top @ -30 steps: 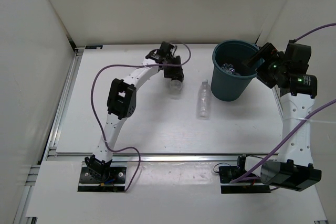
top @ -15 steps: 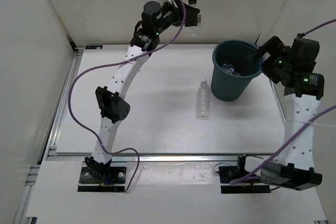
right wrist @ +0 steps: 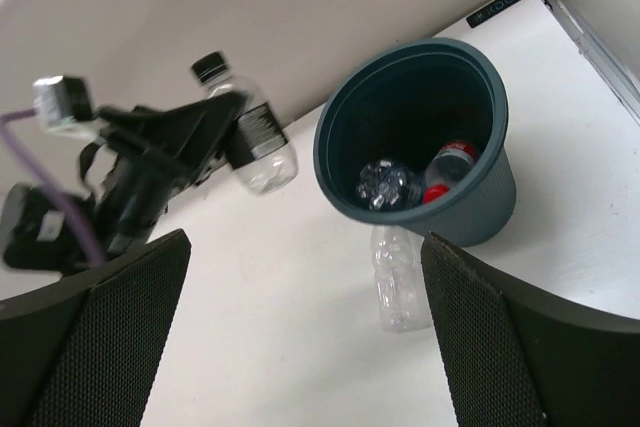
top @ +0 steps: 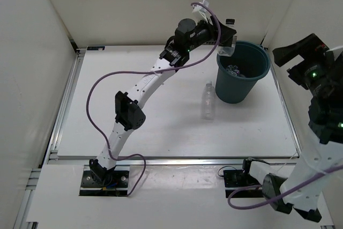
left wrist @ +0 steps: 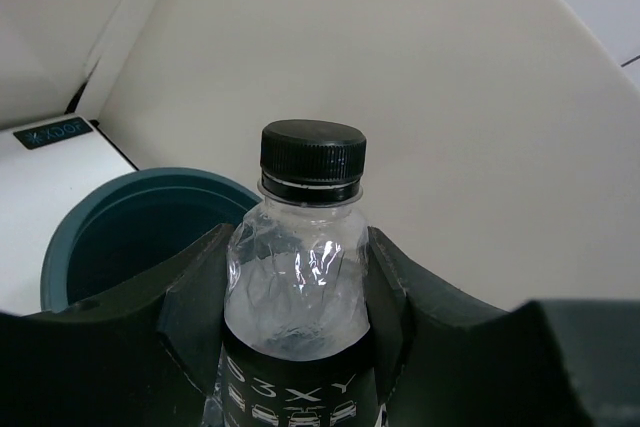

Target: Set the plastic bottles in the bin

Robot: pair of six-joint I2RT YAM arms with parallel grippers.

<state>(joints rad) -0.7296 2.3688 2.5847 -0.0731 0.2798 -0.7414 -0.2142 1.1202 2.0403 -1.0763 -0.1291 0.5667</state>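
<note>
My left gripper [top: 226, 35] is shut on a clear bottle with a dark label and black cap [left wrist: 310, 159]. It holds the bottle in the air beside the left rim of the teal bin [top: 236, 92]. The bin also shows in the left wrist view [left wrist: 60, 247] and the right wrist view [right wrist: 490, 202]. Inside the bin lie a clear bottle [right wrist: 385, 182] and a red-labelled bottle [right wrist: 450, 162]. A plain clear bottle [top: 207, 100] lies on the table just left of the bin's base. My right gripper [top: 296, 53] is open and empty, raised to the right of the bin.
The white table [top: 150, 127] is walled at the back and on both sides. A metal rail [top: 67, 100] runs along its left edge. Purple cables [top: 102, 105] hang from both arms.
My left arm has swung right with the dark-labelled bottle, from near the back wall to the bin's left rim. My right arm has risen and drawn back to the right, away from the bin.
</note>
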